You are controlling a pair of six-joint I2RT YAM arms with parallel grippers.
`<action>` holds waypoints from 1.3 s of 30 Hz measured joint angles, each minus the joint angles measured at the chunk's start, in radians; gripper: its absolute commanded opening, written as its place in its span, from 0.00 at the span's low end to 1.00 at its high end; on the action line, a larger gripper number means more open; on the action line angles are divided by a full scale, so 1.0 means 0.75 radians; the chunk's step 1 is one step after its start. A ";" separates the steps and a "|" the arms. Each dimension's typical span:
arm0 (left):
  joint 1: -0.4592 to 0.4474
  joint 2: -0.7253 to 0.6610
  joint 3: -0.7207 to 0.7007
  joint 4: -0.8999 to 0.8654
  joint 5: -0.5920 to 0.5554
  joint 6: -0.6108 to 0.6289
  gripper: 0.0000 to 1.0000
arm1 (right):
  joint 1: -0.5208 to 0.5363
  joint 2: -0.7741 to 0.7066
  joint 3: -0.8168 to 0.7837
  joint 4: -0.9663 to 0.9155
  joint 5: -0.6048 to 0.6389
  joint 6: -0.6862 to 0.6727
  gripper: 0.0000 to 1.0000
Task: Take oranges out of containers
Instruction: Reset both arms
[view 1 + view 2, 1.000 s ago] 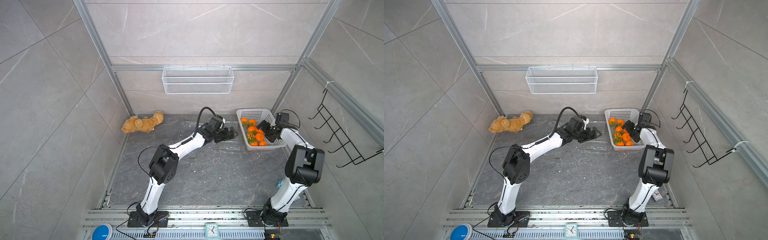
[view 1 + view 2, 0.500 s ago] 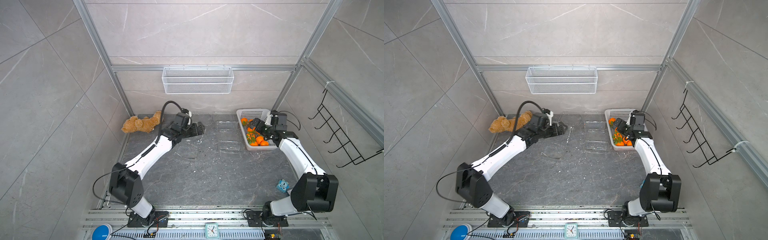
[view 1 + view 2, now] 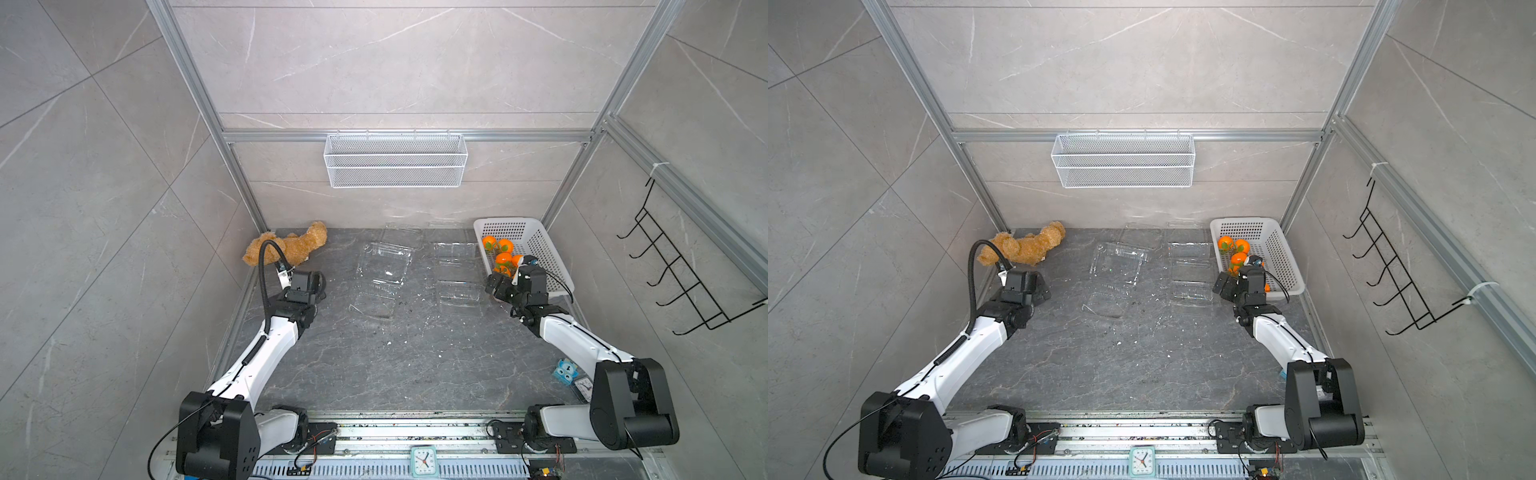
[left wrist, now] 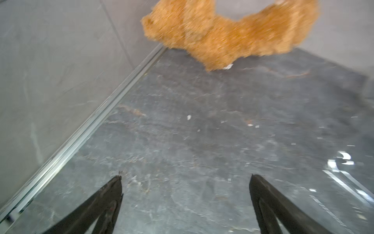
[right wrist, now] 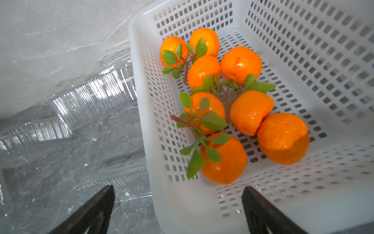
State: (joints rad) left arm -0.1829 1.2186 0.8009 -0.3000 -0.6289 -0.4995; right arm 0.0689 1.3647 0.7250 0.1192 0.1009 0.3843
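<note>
1. Top views both give me the dark stone tabletop (image 3: 374, 365), with 2 arms reaching in from the near edge.
2. At the far right corner sits the white perforated basket (image 3: 540, 245), its long side running away from me.
3. Clear clamshell containers (image 3: 384, 266) lie in 2 loose columns across the middle of the tabletop. The right column is just beside the basket. Through the glare I cannot count them for certain.
4. A tan teddy bear (image 3: 286, 247) lies at the far left corner, against the wall.
5. All 8 oranges (image 5: 222, 160) rest inside the basket, several with green leaves, clustered along the side nearest the containers.
6. The left fingers (image 4: 109, 194) are spread wide over bare tabletop near the left wall, with the teddy bear ahead of them. That wrist view is blurred.
7. The right fingers (image 5: 261, 210) are spread wide too, gripping nothing, at the basket's near end with its left wall between them.
</note>
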 measured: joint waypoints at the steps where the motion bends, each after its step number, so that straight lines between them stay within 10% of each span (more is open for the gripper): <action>1: 0.022 0.010 -0.054 0.033 -0.039 0.006 1.00 | 0.011 0.004 -0.011 0.023 0.026 -0.013 1.00; 39: 0.181 0.224 -0.645 1.295 -0.056 0.423 1.00 | 0.285 0.133 -0.516 1.041 0.664 -0.544 1.00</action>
State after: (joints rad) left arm -0.0471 1.3865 0.3172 0.6712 -0.6708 -0.1825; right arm 0.2825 1.4647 0.3382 0.9001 0.5987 -0.0238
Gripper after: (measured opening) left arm 0.999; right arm 0.998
